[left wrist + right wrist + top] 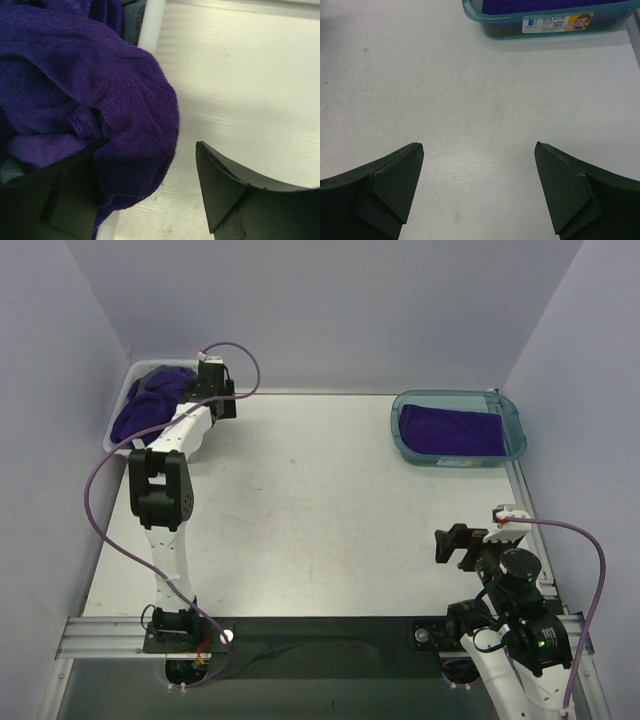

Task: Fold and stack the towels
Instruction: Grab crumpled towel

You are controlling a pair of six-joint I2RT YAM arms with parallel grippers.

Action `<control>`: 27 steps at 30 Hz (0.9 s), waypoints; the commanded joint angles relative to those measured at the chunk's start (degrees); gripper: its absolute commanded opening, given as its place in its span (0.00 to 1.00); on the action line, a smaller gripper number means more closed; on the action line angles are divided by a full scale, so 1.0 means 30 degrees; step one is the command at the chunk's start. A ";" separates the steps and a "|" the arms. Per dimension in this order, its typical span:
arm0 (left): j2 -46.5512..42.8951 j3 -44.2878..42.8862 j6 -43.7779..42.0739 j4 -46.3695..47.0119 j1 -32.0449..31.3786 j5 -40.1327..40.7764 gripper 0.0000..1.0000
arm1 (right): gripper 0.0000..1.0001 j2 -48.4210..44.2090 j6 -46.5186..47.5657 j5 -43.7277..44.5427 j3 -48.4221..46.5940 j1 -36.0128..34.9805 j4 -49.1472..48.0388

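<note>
Starting near: the right gripper (pixel 479 150) sits at the near right with its jaws wide apart and nothing between them, just hanging over the table (pixel 470 90).

Going by how things lie, the job looks partly done at best. The teal plastic basin (pixel 516 426) at the far right (its label literally says BASIN) has a folded purple towel (pixel 455 430) lying flat in it. Whether that's one towel or a few stacked can't be told from here.

At the far left, the white slotted basket (pixel 113 437) has a heap of purple towels (pixel 150 405) bunched up in it, all unfolded, so that's what's left. The left gripper (pixel 216 392) is at the basket's right rim with its jaws apart. A fold of purple cloth spills over the rim against one finger, not pinched. No orange towel shows anywhere.
</note>
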State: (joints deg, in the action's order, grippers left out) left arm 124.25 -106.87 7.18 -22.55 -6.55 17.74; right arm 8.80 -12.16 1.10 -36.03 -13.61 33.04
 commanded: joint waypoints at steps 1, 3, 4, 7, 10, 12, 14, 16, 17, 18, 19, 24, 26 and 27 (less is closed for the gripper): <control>0.0010 -0.1203 -0.0812 0.0220 -0.0279 0.2346 0.77 | 1.00 0.0437 0.0011 -0.0046 -0.0177 -0.0152 -0.0553; -0.0164 -0.1087 -0.0840 0.0337 -0.0250 0.2903 0.65 | 1.00 0.0465 -0.0018 -0.0046 -0.0177 -0.0152 -0.0553; -0.0310 -0.0999 -0.0899 0.0598 -0.0250 0.3399 0.57 | 1.00 0.0466 -0.0018 -0.0075 -0.0177 -0.0152 -0.0553; -0.1276 -0.0531 -0.1279 0.1388 -0.0250 0.3638 0.31 | 1.00 0.0495 -0.0018 -0.0046 -0.0206 -0.0152 -0.0553; -0.2156 -0.0587 -0.1485 0.1743 -0.0191 0.3609 0.26 | 1.00 0.0495 0.0011 -0.0075 -0.0206 -0.0123 -0.0553; -0.2565 -0.0792 -0.1427 0.1656 -0.0162 0.3347 0.25 | 1.00 0.0466 -0.0018 -0.0075 -0.0177 -0.0123 -0.0553; -0.2773 -0.0881 -0.1223 0.1539 0.0013 0.3229 0.24 | 1.00 0.0408 -0.0018 -0.0075 -0.0177 -0.0152 -0.0553; -0.3181 -0.0823 -0.0638 0.1451 0.0247 0.2615 0.24 | 1.00 0.0349 -0.0018 -0.0075 -0.0177 -0.0152 -0.0553; -0.3328 -0.0619 -0.0404 0.1451 0.0393 0.2439 0.24 | 1.00 0.0378 -0.0018 -0.0075 -0.0177 -0.0152 -0.0582; -0.3532 -0.0588 0.0034 0.1393 0.0511 0.2060 0.23 | 1.00 0.0320 -0.0018 -0.0104 -0.0177 -0.0152 -0.0554; -0.3621 -0.0588 0.0328 0.1160 0.0773 0.1824 0.10 | 1.00 0.0290 -0.0018 -0.0075 -0.0177 -0.0152 -0.0553; -0.4997 -0.1782 0.1764 0.0690 0.0952 0.0129 0.00 | 1.00 0.0261 0.0011 -0.0104 -0.0177 -0.0152 -0.0524; -0.5523 -0.2896 0.2321 0.0106 0.0836 -0.0635 0.00 | 1.00 0.0261 -0.0018 -0.0104 -0.0148 -0.0152 -0.0553; -0.5672 -0.4004 0.3107 -0.0158 0.0776 -0.1596 0.00 | 1.00 0.0232 -0.0018 -0.0104 -0.0148 -0.0152 -0.0524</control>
State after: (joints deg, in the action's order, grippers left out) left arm 113.58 -110.19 11.22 -23.49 -3.44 19.70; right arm 8.95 -12.16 1.08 -36.03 -13.61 33.04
